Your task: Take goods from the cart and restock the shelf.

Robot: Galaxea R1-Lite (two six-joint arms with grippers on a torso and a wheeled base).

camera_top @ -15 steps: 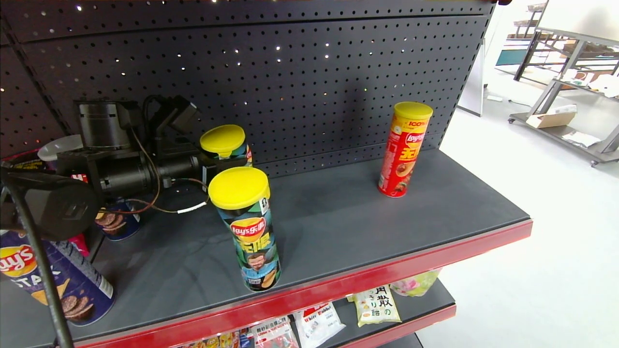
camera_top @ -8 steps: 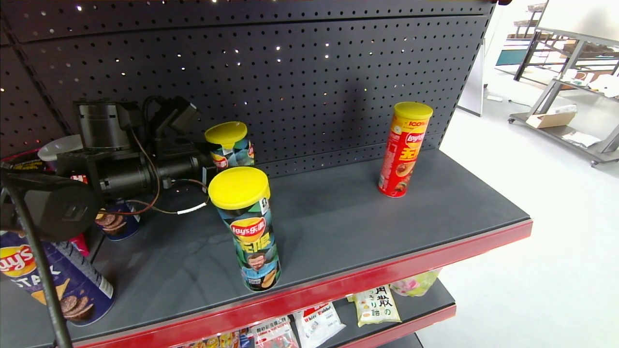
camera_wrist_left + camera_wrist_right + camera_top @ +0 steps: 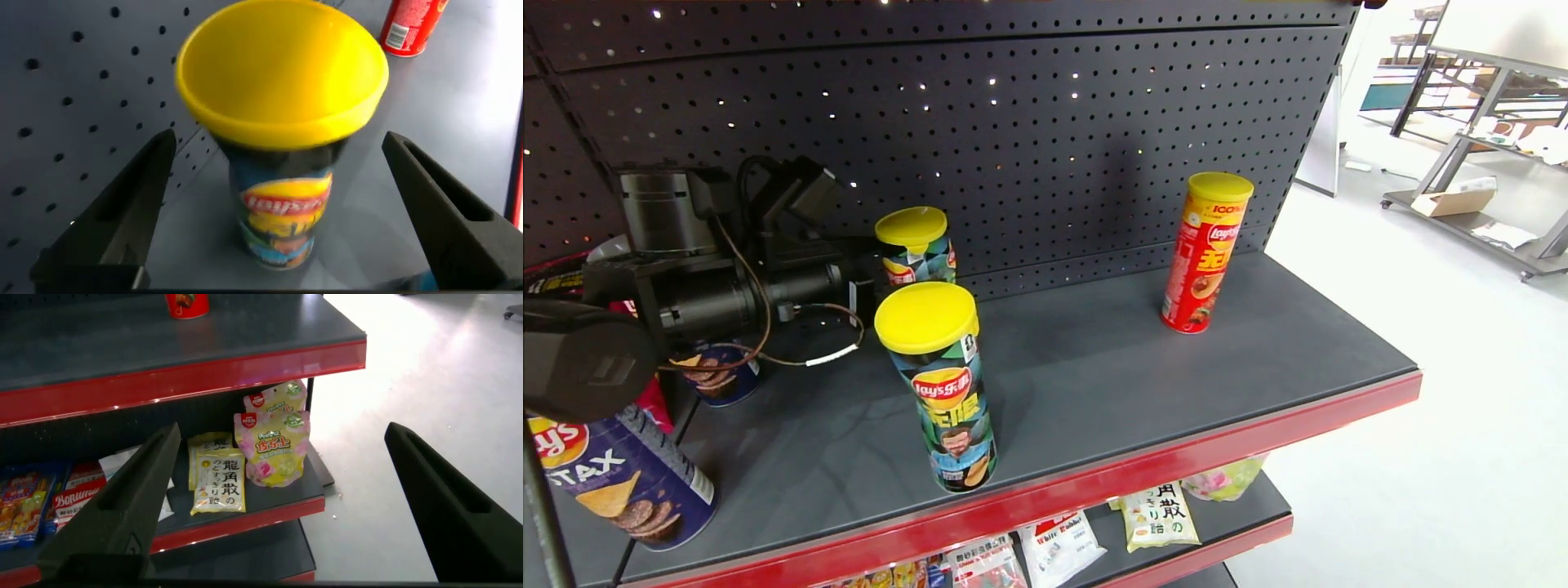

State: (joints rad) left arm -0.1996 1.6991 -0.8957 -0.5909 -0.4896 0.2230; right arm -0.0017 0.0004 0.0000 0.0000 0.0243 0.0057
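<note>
On the upper shelf (image 3: pixel 1176 384), backed by a perforated panel (image 3: pixel 1013 122), we see the left gripper (image 3: pixel 278 147) with its jaws spread wide on either side of a yellow-lidded can (image 3: pixel 282 163), touching it on neither side (the can stands upright near the panel). Just in front of it stands the front can (image 3: pixel 939 384); a red can (image 3: pixel 1205 253) stands well apart to the right. The right gripper (image 3: pixel 282 433), jaws likewise apart, faces snack bags (image 3: pixel 270 445) on the lower shelf (image 3: pixel 245 524).

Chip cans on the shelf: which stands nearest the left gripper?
The rear yellow-lidded can, inside the open left gripper by the pegboard; its twin stands nearer the front edge.
</note>
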